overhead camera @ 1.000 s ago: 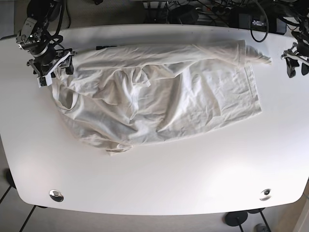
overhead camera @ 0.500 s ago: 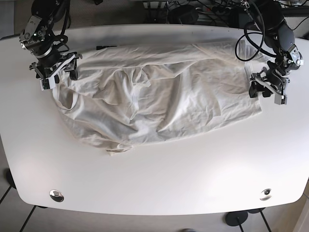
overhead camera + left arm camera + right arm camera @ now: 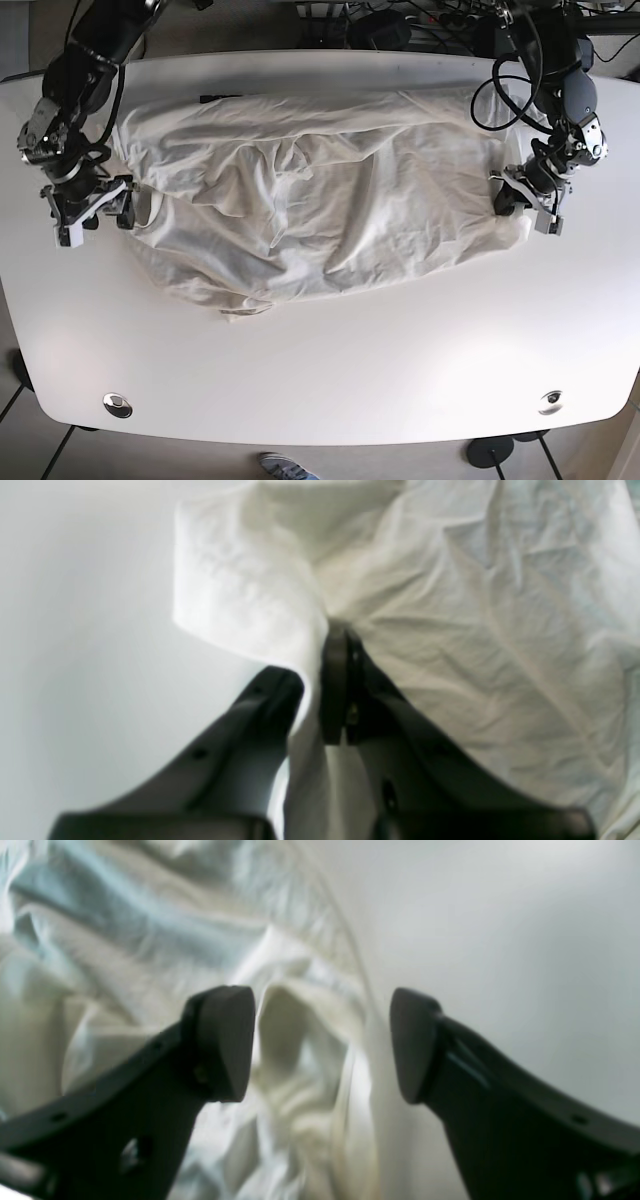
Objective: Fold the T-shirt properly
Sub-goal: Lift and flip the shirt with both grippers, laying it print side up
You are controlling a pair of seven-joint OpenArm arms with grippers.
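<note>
The white T-shirt (image 3: 320,200) lies crumpled and spread across the middle of the white table (image 3: 330,370). My left gripper (image 3: 522,206) is at the shirt's right edge in the base view. In the left wrist view it (image 3: 315,682) is shut on a raised fold of the T-shirt (image 3: 475,630), with cloth pinched between the jaws. My right gripper (image 3: 95,212) is at the shirt's left edge. In the right wrist view it (image 3: 320,1045) is open, its fingers (image 3: 225,1040) standing either side of a bunched edge of the T-shirt (image 3: 295,1050).
Cables and dark equipment (image 3: 420,25) lie beyond the table's far edge. Two metal discs (image 3: 117,404) (image 3: 549,402) are set in the table near its front corners. A shoe (image 3: 285,466) shows below the front edge.
The arm on the base view's left moved down along the shirt's left edge. The arm on the right moved down and inward to the shirt's right edge, and that edge has pulled in.
</note>
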